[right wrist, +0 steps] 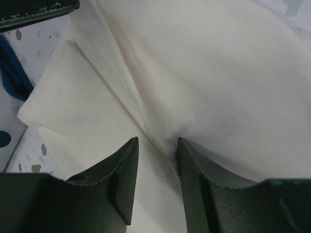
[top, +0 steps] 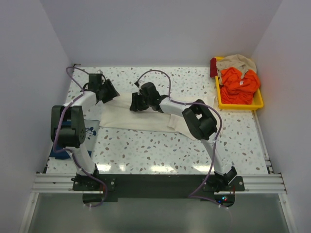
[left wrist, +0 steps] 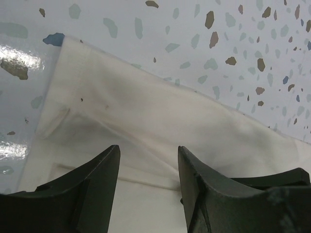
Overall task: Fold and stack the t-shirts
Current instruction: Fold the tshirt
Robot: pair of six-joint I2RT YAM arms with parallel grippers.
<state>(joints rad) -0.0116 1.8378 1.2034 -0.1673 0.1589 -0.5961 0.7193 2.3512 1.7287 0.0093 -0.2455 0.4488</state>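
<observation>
From above we count one yellow tray (top: 240,106) at the table's (top: 155,150) far right corner. It holds three cloths: an orange one (top: 239,82), a beige one (top: 238,62) behind it, and a dark red scrap (top: 213,67) over the tray's far left corner. Two t-shirts lie outside it. The cream t-shirt (top: 126,116) is spread mid-table, well left of the tray. The pale grey and navy t-shirt (top: 59,153) is farther from the tray still, under the left arm. Both grippers are over the cream shirt, the right gripper (top: 136,103) nearer the tray than the left gripper (top: 108,90).

The left wrist view leaves out the tray. Here the left gripper (left wrist: 148,167) has its claw apart over cream cloth (left wrist: 146,111), whose folded edge meets speckled tabletop (left wrist: 146,29).

The right wrist view shows cream cloth (right wrist: 218,87) gathered into a ridge that runs into the narrow gap of the right gripper (right wrist: 158,145). That claw is not clamped on it. A strip of navy (right wrist: 12,73) shows at the left edge.
</observation>
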